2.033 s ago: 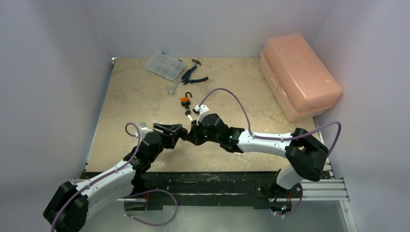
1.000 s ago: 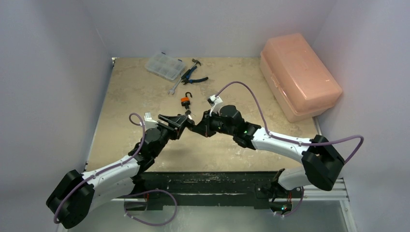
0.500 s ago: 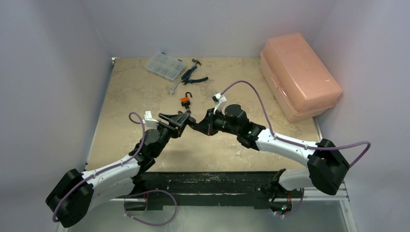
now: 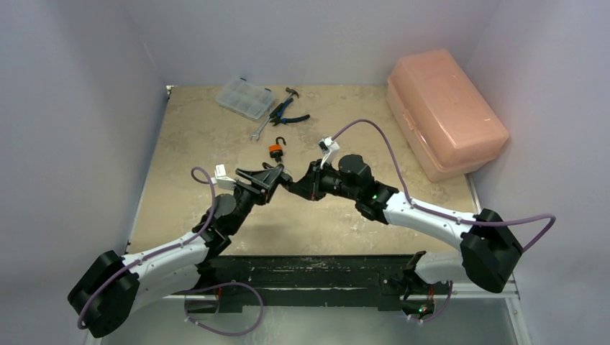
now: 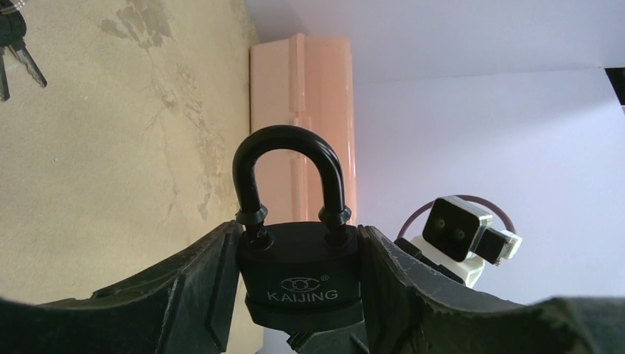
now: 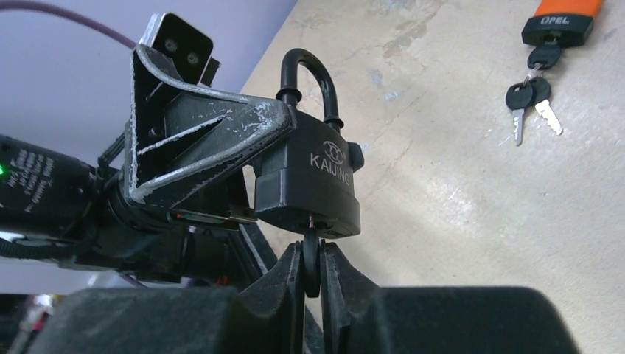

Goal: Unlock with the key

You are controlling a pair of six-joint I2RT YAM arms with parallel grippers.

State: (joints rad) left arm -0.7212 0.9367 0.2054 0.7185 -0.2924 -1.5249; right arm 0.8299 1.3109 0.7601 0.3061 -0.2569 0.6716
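Padlock (image 5: 298,276) — matte black, arched shackle (image 5: 287,140) — clamped in left hand (image 5: 298,247), right hand (image 6: 312,251) pinched on thin key (image 6: 311,267)

You can read KAIJING on the black padlock (image 5: 301,276) body, beneath a small linked-rings emblem, and OPEL on the orange piece (image 6: 561,18) lying on the table.

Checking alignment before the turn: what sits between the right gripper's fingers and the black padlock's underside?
A key, pinched by the right gripper, its tip meeting the base of the black padlock; the right wrist view shows it.
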